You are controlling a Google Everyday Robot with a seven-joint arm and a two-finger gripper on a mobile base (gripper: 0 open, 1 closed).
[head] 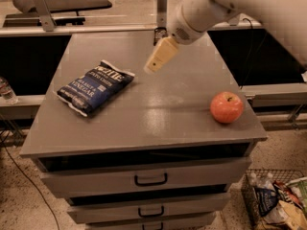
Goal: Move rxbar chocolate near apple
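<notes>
The apple (226, 107) is round and orange-red and sits near the front right corner of the grey cabinet top (158, 121). A small dark object at the back edge (157, 34), below a metal post, appears to be the rxbar chocolate; my gripper partly hides it. My gripper (160, 56) is a cream-coloured piece on the white arm. It hangs above the back middle of the top, just in front of the dark bar and well to the left of and behind the apple. It holds nothing that I can see.
A large blue chip bag (94, 86) lies on the left half of the top. Drawers with dark handles (150, 179) face front. A wire basket of packets (273, 200) stands on the floor at the lower right. A bottle (5, 91) sits on a shelf at the left.
</notes>
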